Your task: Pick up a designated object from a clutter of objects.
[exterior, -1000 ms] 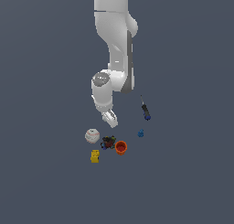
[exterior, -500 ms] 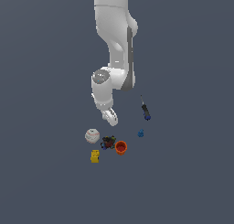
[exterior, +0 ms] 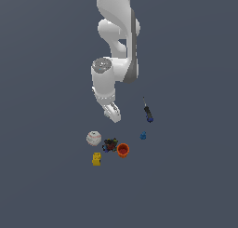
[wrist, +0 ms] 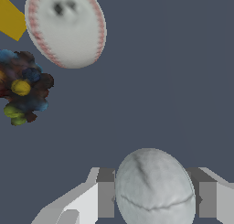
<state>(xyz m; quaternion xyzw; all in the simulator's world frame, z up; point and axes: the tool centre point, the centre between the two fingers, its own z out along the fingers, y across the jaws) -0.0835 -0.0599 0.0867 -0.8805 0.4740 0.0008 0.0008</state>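
The small whitish-grey ball [wrist: 153, 189] sits between my two fingers [wrist: 106, 198] in the wrist view, and both pads touch its sides. My gripper [wrist: 156, 199] is shut on it. In the exterior view my gripper [exterior: 113, 114] hangs a little above the floor, straight up from the middle of the clutter in the picture, and the ball itself is too small to make out there. The white red-stitched baseball [exterior: 94, 138] lies on the floor below; it also shows in the wrist view [wrist: 66, 26].
On the floor lie a dark multicoloured lump [exterior: 110, 144] [wrist: 23, 88], an orange cup [exterior: 123, 150], a yellow block [exterior: 96, 159] [wrist: 11, 18], a tiny blue piece [exterior: 143, 136] and a dark blue-tipped slender tool [exterior: 148, 112] on the exterior view's right.
My gripper has risen slightly from the floor. The clutter has not moved.
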